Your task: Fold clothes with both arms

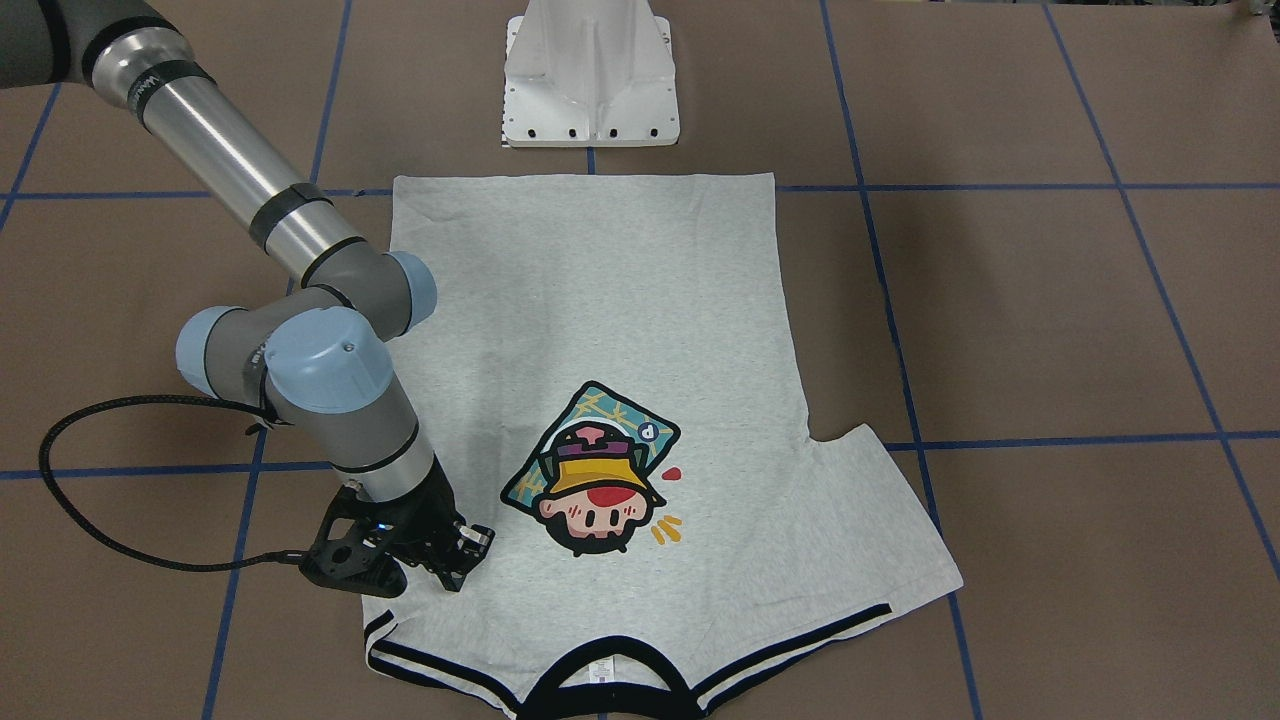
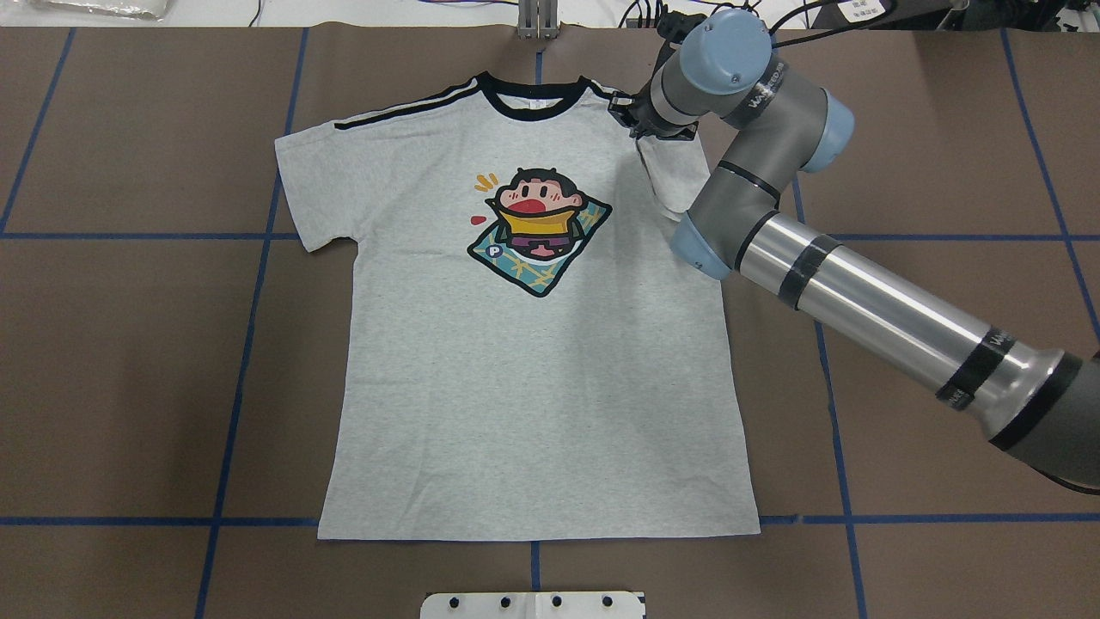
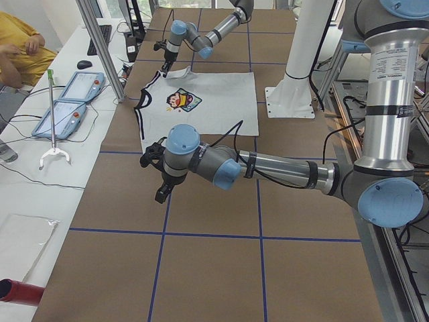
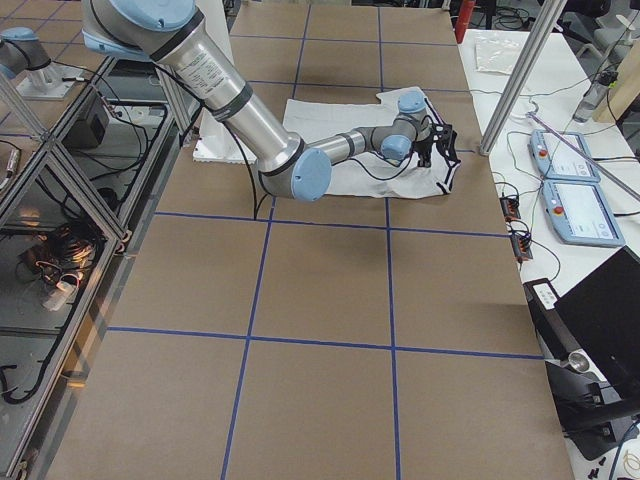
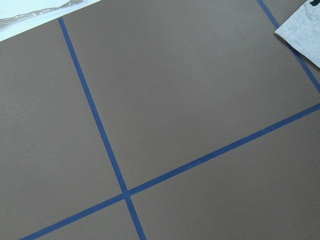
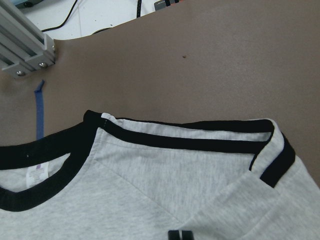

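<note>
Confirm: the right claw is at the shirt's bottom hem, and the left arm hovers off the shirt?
No. The right claw is at the shirt's striped shoulder beside the collar, not the bottom hem, as the overhead view shows. The left arm does hover off the shirt.

The overhead exterior view looks forward and steeply down from behind the robot, taking in the whole T-shirt (image 2: 533, 370) on the counter (image 2: 129, 344). The front-facing view looks back from across the counter, so the same shirt appears upside down. Both side views look along the counter from opposite ends, farther off. The left wrist camera hangs close over bare counter and a sleeve corner (image 5: 302, 30). The right wrist camera hangs close over the collar (image 6: 70, 167).
</note>
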Action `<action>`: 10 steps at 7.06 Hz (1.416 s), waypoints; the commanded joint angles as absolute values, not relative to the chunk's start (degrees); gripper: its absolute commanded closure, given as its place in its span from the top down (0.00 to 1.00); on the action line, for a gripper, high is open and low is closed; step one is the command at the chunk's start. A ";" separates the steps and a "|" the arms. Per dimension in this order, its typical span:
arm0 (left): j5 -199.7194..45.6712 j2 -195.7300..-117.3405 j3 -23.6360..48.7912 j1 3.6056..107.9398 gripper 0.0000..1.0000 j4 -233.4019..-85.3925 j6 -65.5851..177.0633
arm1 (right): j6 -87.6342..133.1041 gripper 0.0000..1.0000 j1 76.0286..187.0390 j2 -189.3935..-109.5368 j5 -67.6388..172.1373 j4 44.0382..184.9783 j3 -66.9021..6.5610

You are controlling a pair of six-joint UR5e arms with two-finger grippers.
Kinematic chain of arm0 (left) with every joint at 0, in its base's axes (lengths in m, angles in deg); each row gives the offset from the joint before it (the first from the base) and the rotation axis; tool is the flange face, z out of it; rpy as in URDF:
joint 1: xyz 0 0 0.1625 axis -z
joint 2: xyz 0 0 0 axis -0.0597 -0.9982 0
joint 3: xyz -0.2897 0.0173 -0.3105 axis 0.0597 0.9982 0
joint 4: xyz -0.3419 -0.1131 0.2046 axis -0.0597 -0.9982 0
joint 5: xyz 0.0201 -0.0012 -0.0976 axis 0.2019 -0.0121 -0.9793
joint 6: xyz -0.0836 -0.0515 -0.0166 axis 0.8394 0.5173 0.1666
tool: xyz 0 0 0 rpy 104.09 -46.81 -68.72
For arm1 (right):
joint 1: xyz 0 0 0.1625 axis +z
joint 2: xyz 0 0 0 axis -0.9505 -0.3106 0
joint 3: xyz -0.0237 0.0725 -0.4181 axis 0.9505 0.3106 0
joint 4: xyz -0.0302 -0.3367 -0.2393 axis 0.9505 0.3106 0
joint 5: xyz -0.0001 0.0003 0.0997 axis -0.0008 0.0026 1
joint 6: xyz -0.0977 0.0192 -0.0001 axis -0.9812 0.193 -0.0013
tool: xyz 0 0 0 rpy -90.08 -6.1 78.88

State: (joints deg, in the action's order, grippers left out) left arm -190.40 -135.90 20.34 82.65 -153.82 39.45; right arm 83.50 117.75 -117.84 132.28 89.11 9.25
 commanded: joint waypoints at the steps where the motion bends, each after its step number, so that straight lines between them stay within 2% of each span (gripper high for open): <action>1: -190.49 -135.80 20.40 82.62 1.00 -153.77 39.51 | 83.93 0.00 116.38 -113.51 127.60 89.35 16.13; 6: -190.58 -135.89 20.40 82.53 1.00 -153.50 39.69 | 84.37 0.00 116.38 -113.58 125.38 89.35 17.12; 7: -190.58 -135.89 20.40 82.62 1.00 -153.77 39.60 | 84.37 0.65 116.46 -113.58 125.29 89.35 17.12; 8: -190.49 -136.15 20.22 82.45 1.00 -153.77 39.69 | 84.89 1.00 116.46 -113.50 125.29 89.44 16.77; 10: -190.14 -139.37 19.53 77.22 1.00 -155.78 47.22 | 84.98 1.00 116.81 -114.63 126.86 90.14 11.79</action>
State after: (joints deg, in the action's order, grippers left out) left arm -190.38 -137.16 20.14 80.76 -154.37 43.65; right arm 84.82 116.60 -113.85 125.87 89.67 14.91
